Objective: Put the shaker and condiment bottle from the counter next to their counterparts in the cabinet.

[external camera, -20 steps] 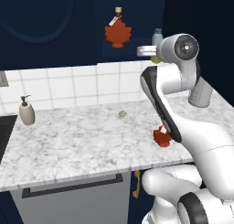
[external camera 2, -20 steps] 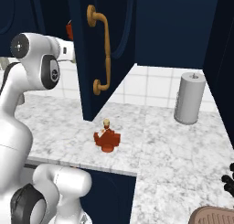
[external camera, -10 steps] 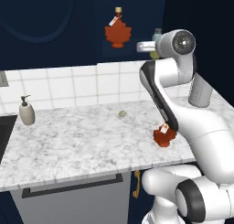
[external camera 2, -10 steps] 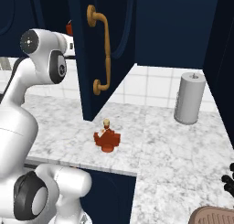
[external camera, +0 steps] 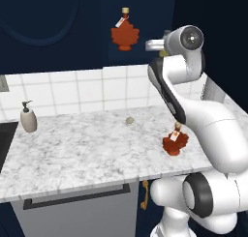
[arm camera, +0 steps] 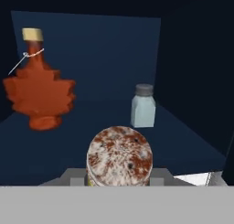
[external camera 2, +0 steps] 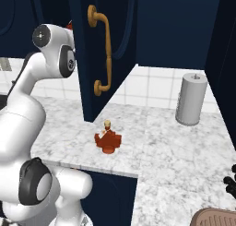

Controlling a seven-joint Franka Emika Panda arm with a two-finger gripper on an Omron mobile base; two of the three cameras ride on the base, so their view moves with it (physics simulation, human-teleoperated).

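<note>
the white arm reaches up into the dark navy wall cabinet (arm camera: 91, 49), and from the hand view its gripper (arm camera: 119, 179) is closed around the small yellow-green shaker with the speckled brownish cap (arm camera: 119, 158), which sits right between the fingers and faces the recessed shelf. on that shelf stand the counterparts: the pale blue-grey shaker with a silvery cap (arm camera: 143, 106) a little ahead and to the right, and a red-orange maple-leaf bottle with a tan cap and white tag (arm camera: 39, 88) off to the left. the held shaker looks near the blue-grey one but not yet set down, so i'd say the first half of the job is close to done, with only the placing and letting go left. the second half hasn't begun: the other red-orange maple-leaf condiment bottle (external camera: 175, 141) stands on the white marble counter (external camera: 72, 149) near its front edge, just beside the open cabinet door with the brass handle (external camera 2: 104, 50), and needs carrying up beside its twin.
</note>
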